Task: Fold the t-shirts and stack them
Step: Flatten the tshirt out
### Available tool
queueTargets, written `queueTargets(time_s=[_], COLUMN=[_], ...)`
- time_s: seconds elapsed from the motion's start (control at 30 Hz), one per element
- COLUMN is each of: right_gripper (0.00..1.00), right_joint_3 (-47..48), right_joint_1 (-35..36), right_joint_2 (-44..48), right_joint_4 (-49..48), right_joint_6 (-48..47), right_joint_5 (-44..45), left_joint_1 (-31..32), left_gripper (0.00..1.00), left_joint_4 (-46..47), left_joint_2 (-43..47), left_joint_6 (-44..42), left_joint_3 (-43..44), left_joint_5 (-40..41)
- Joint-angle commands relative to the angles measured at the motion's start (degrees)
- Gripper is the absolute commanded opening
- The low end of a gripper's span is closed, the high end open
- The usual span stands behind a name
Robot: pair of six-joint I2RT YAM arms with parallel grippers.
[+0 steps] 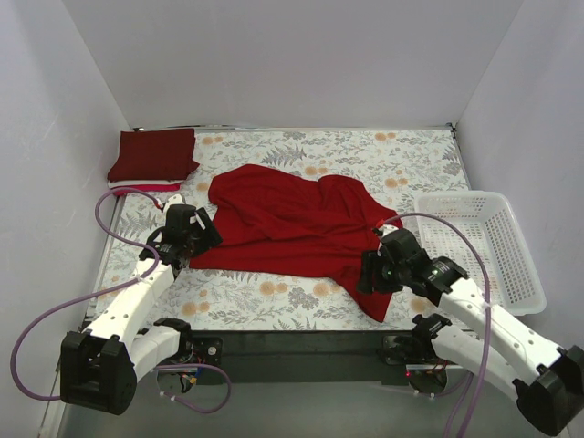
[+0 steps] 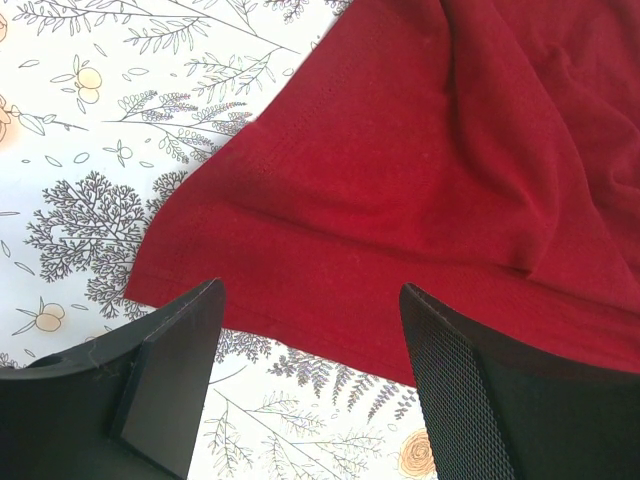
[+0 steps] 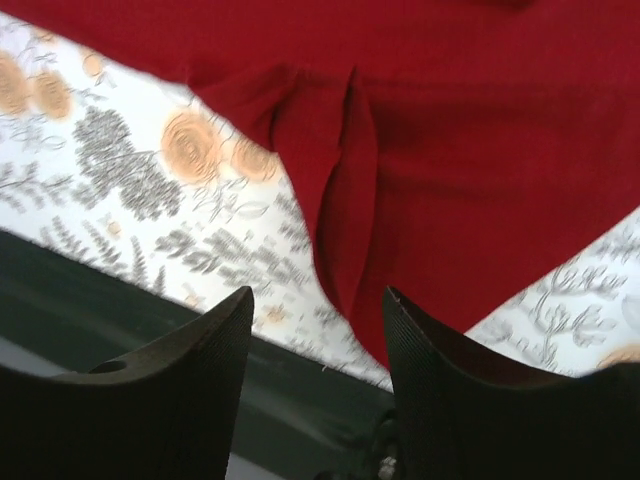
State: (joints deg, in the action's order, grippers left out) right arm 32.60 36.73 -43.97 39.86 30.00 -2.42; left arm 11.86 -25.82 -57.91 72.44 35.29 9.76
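Left gripper (image 2: 310, 295) hung over the near left corner of the bright red t-shirt (image 1: 292, 224), its jaws standing wide with nothing caught between them; whether the fingertips brushed the cloth could not be told. The right gripper (image 3: 318, 300) likewise had its jaws parted and empty, poised at the shirt's near right tip, close to the near edge of the flower-patterned table (image 1: 274, 301). That shirt lay unfolded and rumpled across the middle of the table, with no fold made in it. At the far left corner a dark maroon t-shirt (image 1: 153, 153) sat folded on top of a small pile, with thin white and pinkish-red edges (image 1: 146, 186) showing beneath it. By that, most of the task looked done, leaving this one shirt to fold and stack. How many shirts lay under the maroon one was hidden, and the right wrist view was blurred. A white basket (image 1: 461, 198) stood at the right, well apart from the pile.
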Motion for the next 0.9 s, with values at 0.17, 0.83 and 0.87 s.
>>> queueTargets(time_s=[0.17, 0.83, 0.87], right_gripper=[0.75, 0.62, 0.62], right_joint_3=[2.3, -2.9, -3.0], right_joint_1=[-0.9, 2.9, 3.1], right_joint_2=[-14.7, -21.1, -21.3], right_joint_4=[-22.8, -24.4, -23.4], right_joint_6=[-10.7, -15.9, -16.0], right_joint_5=[7.2, -33.9, -34.0], left_joint_1=[0.3, 0.3, 0.3], left_gripper=[0.69, 0.69, 0.69], left_joint_4=[-0.3, -0.1, -0.2], left_joint_2=[1.0, 0.6, 0.7], left_joint_6=[-0.1, -0.3, -0.3], left_joint_3=[0.5, 0.7, 0.7], left_joint_5=[-0.3, -0.8, -0.9])
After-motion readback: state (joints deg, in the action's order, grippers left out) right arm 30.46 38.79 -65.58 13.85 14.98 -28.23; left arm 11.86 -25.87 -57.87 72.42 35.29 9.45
